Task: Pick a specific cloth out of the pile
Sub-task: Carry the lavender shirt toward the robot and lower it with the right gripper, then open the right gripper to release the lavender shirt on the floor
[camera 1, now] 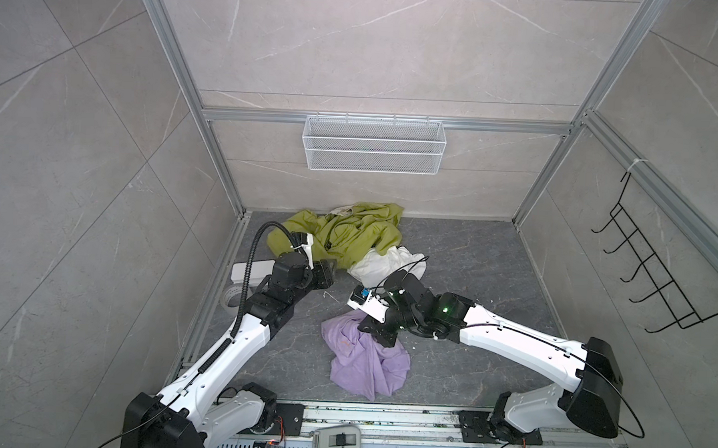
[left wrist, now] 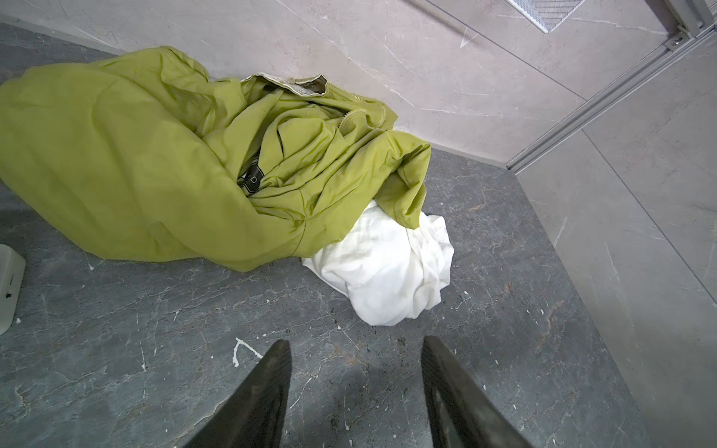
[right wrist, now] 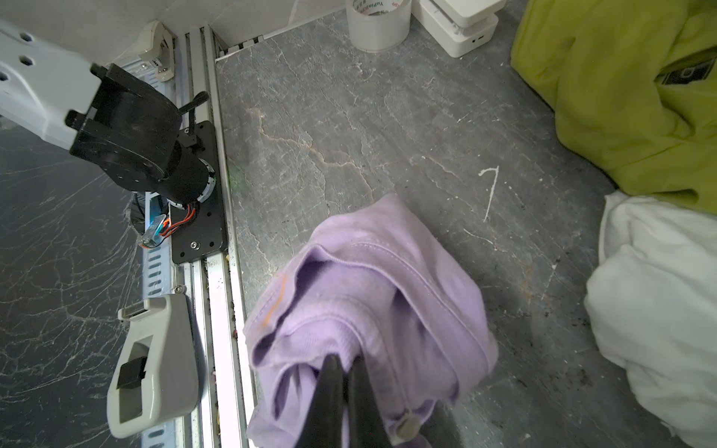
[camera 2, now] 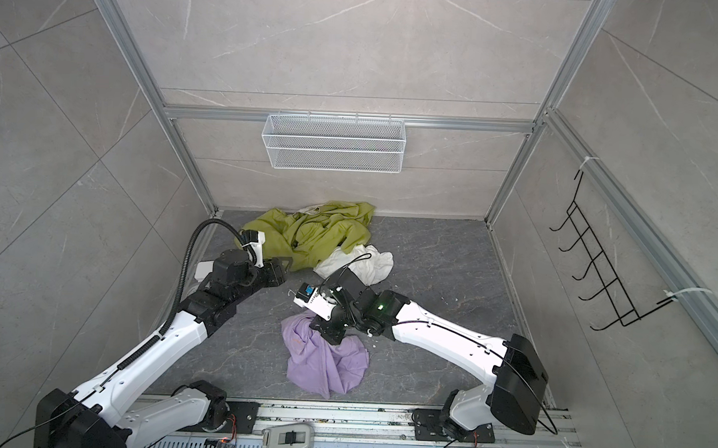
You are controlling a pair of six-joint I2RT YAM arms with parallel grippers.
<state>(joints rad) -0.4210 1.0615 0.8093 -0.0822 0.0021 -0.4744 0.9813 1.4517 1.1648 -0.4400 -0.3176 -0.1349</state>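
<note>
R hand point(right wrist: 345, 361) pinches lilac cloth point(right wrist: 388, 279), apart from green/white pile point(camera 1: 340, 232).

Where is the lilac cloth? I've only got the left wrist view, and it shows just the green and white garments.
Observer: In both top views the cloth lies apart from the pile and does not touch it.
Operator: Is anything gripping it?
Observer: Yes. In the right wrist view the right pincer is shut on a fold of it.
Operator: Any marking that confirms it's the right one?
Observer: An orange mark shows on the lilac fabric in that same view.
</note>
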